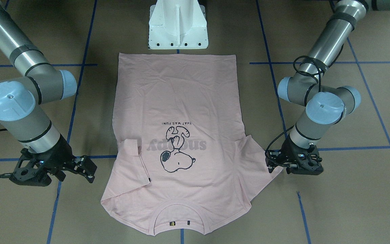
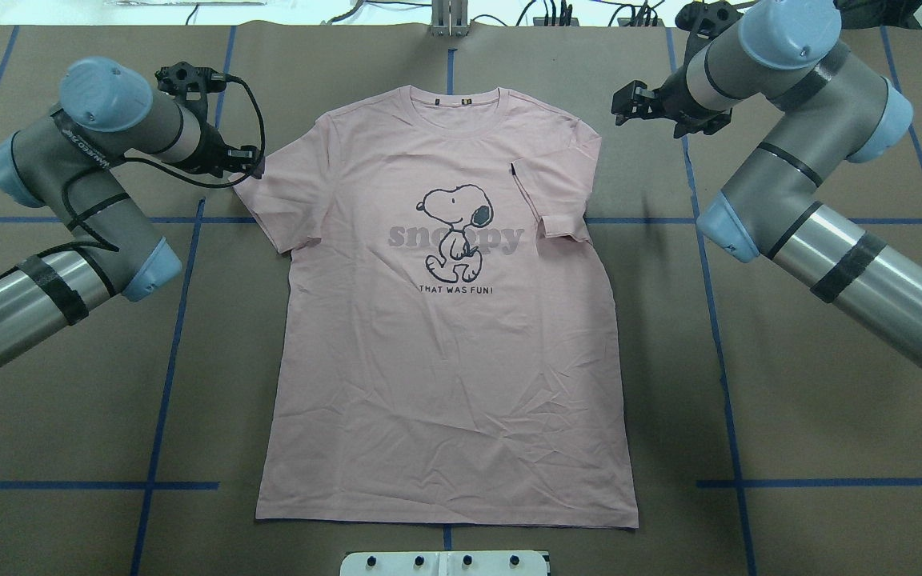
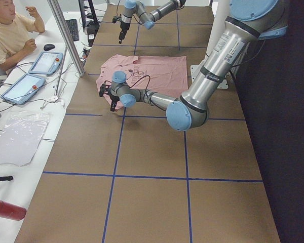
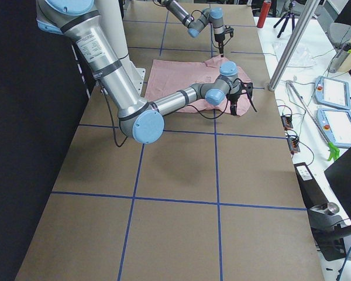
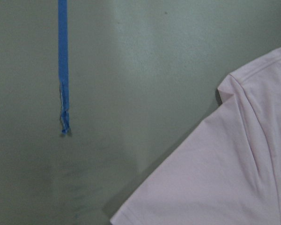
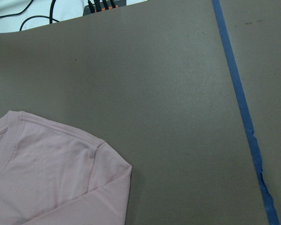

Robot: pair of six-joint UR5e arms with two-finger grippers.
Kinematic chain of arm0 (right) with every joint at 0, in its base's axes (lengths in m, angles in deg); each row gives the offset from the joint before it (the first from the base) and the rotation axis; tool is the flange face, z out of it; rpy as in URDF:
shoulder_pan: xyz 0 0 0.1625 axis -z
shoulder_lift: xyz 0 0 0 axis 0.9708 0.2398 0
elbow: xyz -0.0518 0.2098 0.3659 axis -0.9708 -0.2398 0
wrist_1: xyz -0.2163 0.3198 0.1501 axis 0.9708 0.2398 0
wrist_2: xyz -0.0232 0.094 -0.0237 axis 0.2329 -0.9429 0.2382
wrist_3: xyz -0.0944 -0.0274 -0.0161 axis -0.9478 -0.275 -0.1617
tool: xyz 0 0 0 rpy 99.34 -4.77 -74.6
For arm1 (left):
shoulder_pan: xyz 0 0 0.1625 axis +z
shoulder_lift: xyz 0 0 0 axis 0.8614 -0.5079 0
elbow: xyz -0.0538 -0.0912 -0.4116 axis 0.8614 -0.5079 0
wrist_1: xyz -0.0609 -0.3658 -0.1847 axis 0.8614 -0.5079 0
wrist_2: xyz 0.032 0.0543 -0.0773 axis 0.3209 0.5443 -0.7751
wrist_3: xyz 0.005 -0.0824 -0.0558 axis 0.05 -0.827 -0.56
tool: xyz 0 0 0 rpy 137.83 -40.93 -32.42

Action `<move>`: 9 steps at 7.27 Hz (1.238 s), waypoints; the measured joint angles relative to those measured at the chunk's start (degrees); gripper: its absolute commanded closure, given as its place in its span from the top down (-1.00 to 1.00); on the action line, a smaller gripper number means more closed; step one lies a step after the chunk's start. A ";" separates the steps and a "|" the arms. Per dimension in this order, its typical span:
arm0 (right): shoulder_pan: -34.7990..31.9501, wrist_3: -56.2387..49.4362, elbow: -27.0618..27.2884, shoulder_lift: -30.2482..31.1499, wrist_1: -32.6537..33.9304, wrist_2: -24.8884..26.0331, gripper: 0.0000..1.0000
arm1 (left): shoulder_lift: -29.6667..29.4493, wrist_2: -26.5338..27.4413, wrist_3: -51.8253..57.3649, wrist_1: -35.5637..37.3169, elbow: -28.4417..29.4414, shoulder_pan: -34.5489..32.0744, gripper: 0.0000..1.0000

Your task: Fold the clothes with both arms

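Nearest the front camera, collar (image 1: 181, 208) of the shirt (image 1: 178, 95). Flat on the worktop (image 1: 350, 210), print up, long axis running straight away from the robot. Right sleeve (image 2: 553, 200) already folded inward, left sleeve (image 2: 277, 200) out flat. Left end effector (image 2: 245, 160) at that sleeve's tip, spread. Right end effector (image 2: 625, 102) spread, empty, clear of the shoulder. Probably a job for the left.

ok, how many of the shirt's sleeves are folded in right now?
1. The right sleeve, on the robot's right, lies folded in over the chest of the T-shirt. The left sleeve is spread out flat, not folded.
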 measured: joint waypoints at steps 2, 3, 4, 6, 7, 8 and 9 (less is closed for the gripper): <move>0.18 0.12 -0.04 -0.05 0.00 0.03 1.00 | -0.06 0.25 -0.14 -0.10 -0.13 0.30 -1.00; 0.34 0.19 -0.05 -0.10 0.00 0.04 1.00 | 0.07 0.11 -0.86 0.11 -2.42 0.15 -1.00; 0.47 0.24 -0.05 -0.10 0.00 0.04 1.00 | 0.09 -0.66 -4.20 1.06 -6.82 0.05 -1.00; 0.54 0.22 -0.07 -0.04 0.00 0.06 1.00 | -3.30 -1.11 -14.39 4.30 -10.73 2.23 -1.00; 0.59 0.21 -0.14 -0.01 0.00 0.10 1.00 | -6.63 0.96 -17.07 5.54 -8.79 3.66 -1.00; 0.65 0.20 -0.18 0.04 0.00 0.10 1.00 | -12.10 3.55 -19.43 5.88 -2.66 5.16 -1.00; 0.69 0.20 -0.19 0.09 0.00 0.08 1.00 | -16.99 6.84 -20.94 5.27 4.11 6.48 -0.04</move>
